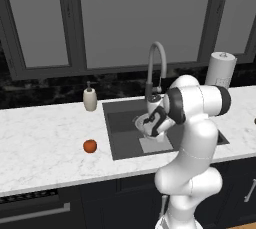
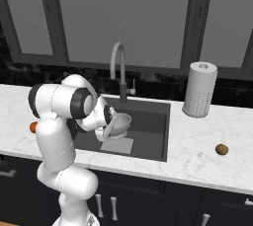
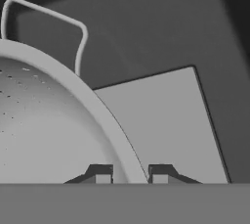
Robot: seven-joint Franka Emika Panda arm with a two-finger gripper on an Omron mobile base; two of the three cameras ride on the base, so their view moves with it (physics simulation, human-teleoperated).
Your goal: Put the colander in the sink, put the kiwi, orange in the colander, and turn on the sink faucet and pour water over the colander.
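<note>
White marble table (image 1: pixel 45 143) under dark windows, sink (image 2: pixel 153 143) recessed in the middle. Arm is reaching down into the basin; jaws (image 3: pixel 130 174) clamped on the rim of the colander (image 3: pixel 44 135), one fingertip each side of the rim. Colander hangs low in the sink over the lighter floor plate (image 3: pixel 161 125), looks just short of set down, can't tell if its base touches.

Step in hand, by my read: placing the colander. Next: release, lift clear, then go for fruit. Orange (image 1: pixel 90 146) sits on the table left of the sink, kiwi (image 2: pixel 222 149) well off to the right. Sink faucet (image 1: pixel 156 68) is off, no water.

No brands or readable writing anywhere.
</note>
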